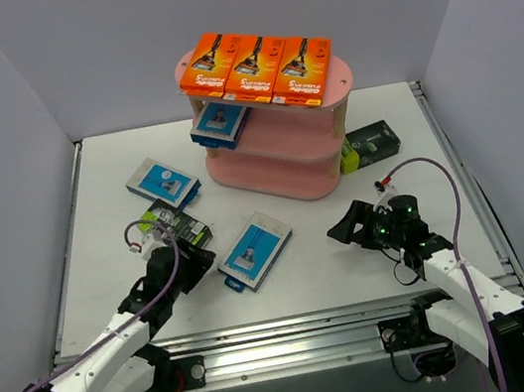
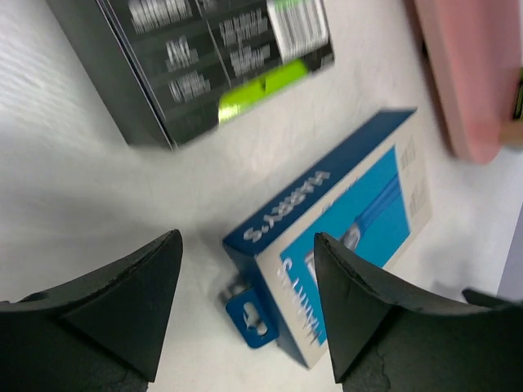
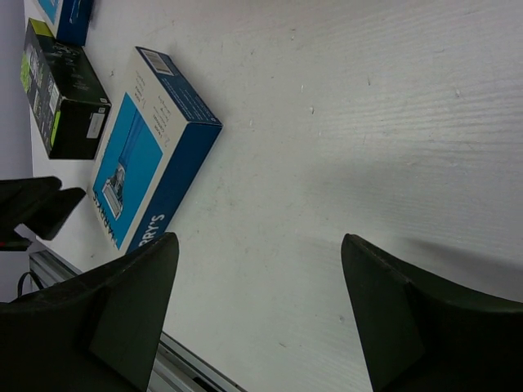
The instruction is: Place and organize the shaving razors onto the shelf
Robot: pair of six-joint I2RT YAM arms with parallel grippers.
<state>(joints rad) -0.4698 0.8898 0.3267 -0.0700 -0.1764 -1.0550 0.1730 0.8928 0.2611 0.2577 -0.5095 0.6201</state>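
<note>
Left pincer [image 2: 247,241] agape near blue-and-white pack [image 2: 359,220]

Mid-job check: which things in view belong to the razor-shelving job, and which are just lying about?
Job: pink shelf; three orange razor packs on top; blue-and-white pack on the middle tier; two blue-and-white packs and two black-and-lime packs on the table.
Not the job: purple cable, metal rail.

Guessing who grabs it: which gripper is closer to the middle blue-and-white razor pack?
Left. The left gripper is just left of the blue-and-white pack; the right gripper is farther right.
</note>
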